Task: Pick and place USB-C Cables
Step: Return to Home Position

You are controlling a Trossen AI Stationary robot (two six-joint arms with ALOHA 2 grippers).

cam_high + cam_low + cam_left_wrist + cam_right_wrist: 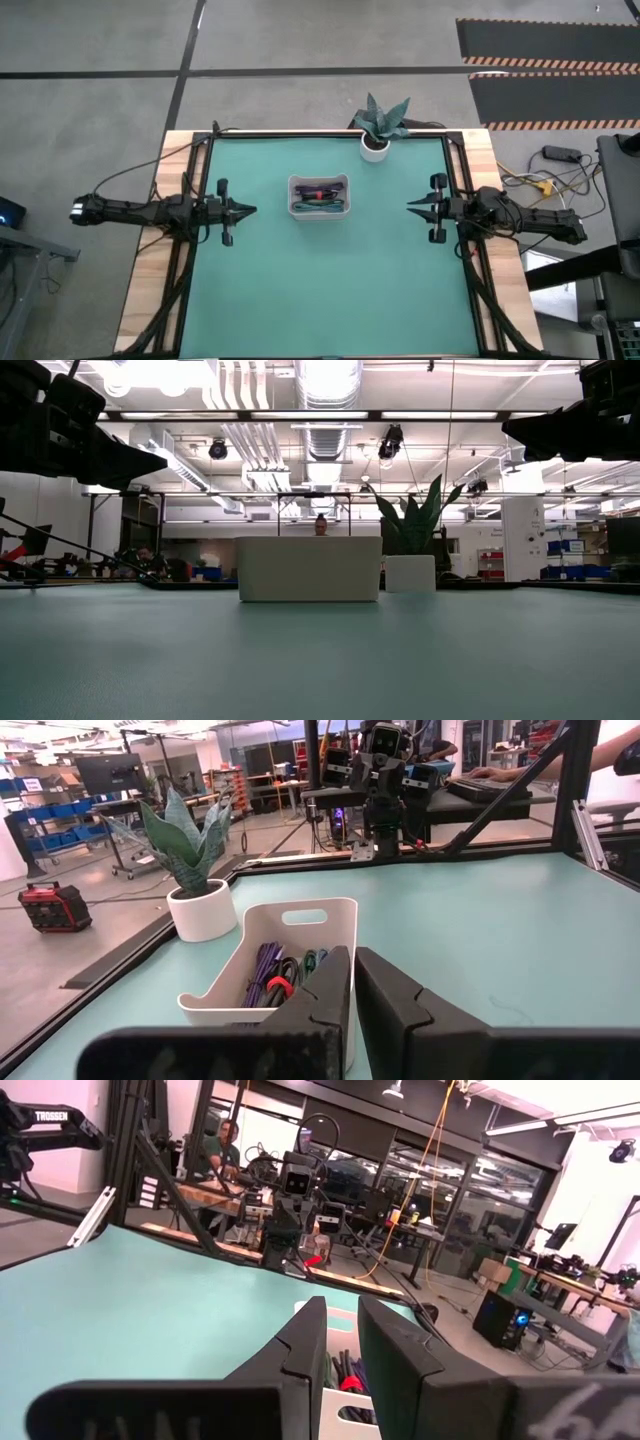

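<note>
The cables (320, 199) are lying bundled inside the tray (319, 180) at the middle of the table (330, 290) — red, purple and green strands are showing among them. The 2 arms are reaching in from opposite sides, level with the tray; the left gripper (252, 210) is hanging well apart from it, fingers pressed together on nothing; the right gripper (410, 207) is mirroring it — tips slightly apart, though, and likewise empty. A plant (381, 125) is standing near the far edge.

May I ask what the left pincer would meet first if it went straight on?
Probably the white bin, directly ahead of the left pincer; it hangs high, though, and might clear the rim.
</note>
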